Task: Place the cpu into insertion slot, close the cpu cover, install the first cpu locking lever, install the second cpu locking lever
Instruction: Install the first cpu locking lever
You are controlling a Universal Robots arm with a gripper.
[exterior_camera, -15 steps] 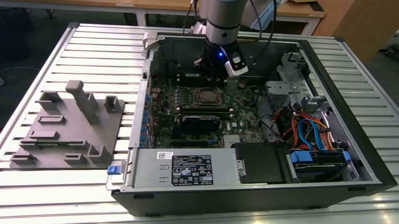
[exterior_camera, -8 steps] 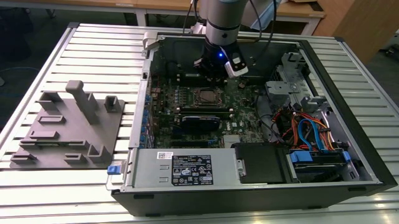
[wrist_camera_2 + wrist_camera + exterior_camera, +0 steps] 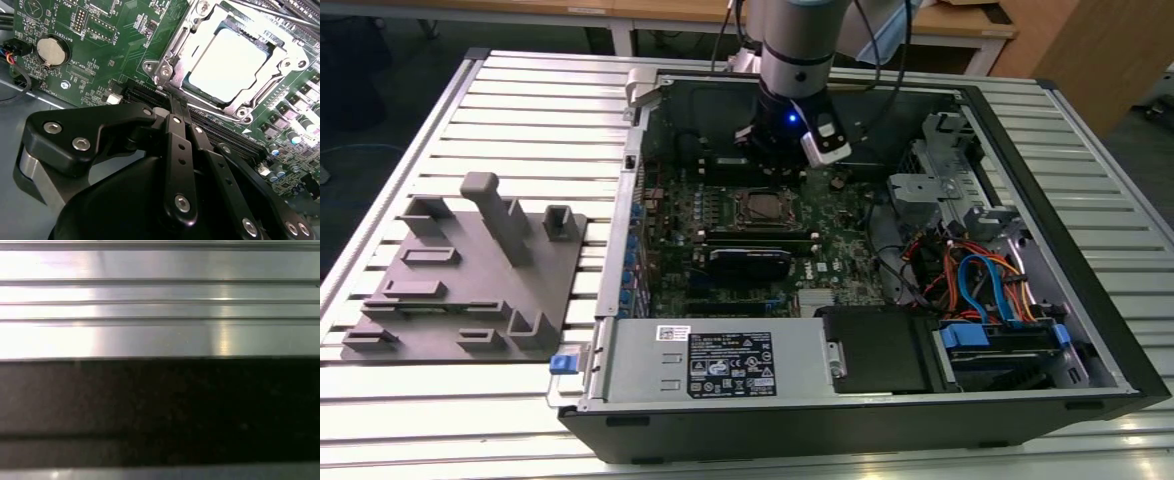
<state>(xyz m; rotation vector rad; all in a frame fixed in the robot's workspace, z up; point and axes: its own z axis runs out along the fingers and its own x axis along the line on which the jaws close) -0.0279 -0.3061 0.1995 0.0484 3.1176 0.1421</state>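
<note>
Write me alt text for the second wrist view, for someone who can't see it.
The cpu sits in the insertion slot with the cpu cover framing it, on a green motherboard. The black gripper, fingers together, is in the foreground just short of the socket.

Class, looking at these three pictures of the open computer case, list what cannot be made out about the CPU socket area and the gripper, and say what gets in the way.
- cpu: glare in the second wrist view washes out its top.
- cpu cover: its far corner is cut off by the picture's edge.
- insertion slot: too small in the exterior view to judge the levers.
- gripper: the fingers' tips blend into the black memory slots behind them.
</note>
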